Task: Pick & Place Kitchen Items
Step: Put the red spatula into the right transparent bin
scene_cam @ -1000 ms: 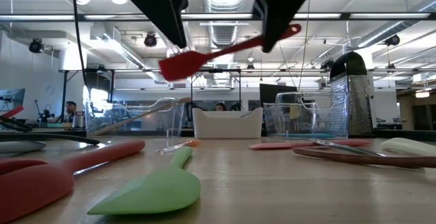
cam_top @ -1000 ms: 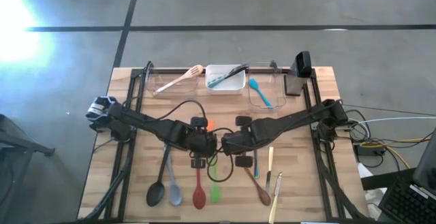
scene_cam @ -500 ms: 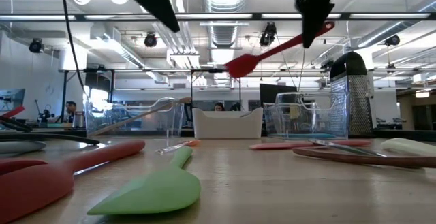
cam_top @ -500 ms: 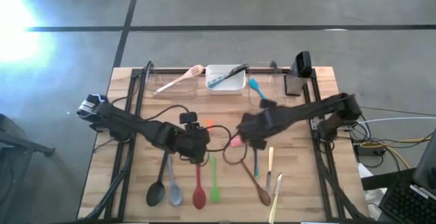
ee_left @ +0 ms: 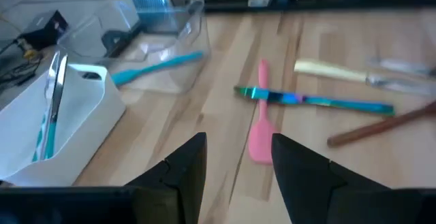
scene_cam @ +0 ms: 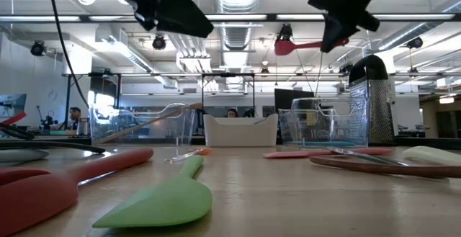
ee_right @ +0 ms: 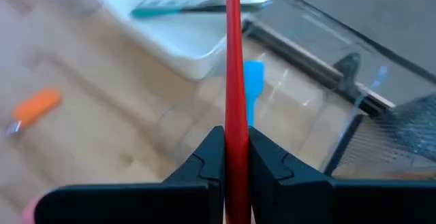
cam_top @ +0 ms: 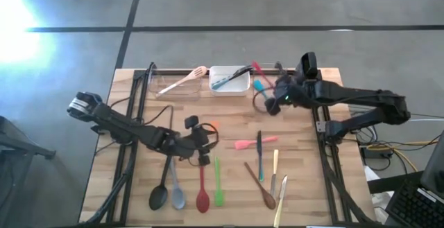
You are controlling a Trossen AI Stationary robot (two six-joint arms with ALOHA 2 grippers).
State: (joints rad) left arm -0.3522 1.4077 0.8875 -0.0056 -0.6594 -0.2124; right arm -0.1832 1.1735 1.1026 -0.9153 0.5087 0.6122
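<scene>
My right gripper [cam_top: 276,95] hangs over the clear tub [cam_top: 272,103] at the back right, shut on a red spatula [cam_top: 257,70]. A blue spatula [ee_right: 253,81] lies in that tub. My left gripper [ee_left: 238,163] hovers open above the table's middle [cam_top: 203,150], with nothing between its fingers. Beyond it lie a pink spatula [ee_left: 259,130] and an iridescent knife [ee_left: 313,99], both flat on the wood. Black, grey and red spoons [cam_top: 202,195] and a green spatula [cam_top: 218,183] lie near the front edge. My right gripper pinches the red spatula's handle [ee_right: 234,118] between its two fingers. The handle runs forward along the fingers and out past their ends. The spatula is lifted clear and roughly level, its head [scene_cam: 285,47] toward the table's far left, above the tub.
A white tub [cam_top: 229,80] with cutlery stands at the back middle, and a clear tub with a wooden spoon [cam_top: 183,81] to its left. A metal grater [cam_top: 306,68] stands at the back right. A wooden spoon [cam_top: 259,185], cream-handled cutlery [cam_top: 275,167] and an orange spatula [ee_right: 35,106] lie on the table.
My right gripper has carried the red spatula up from the table's middle toward the far right, over the clear tub, rolling as it went. The spatula's head now points toward the far left. My left gripper has risen a little and tipped toward level near the middle.
</scene>
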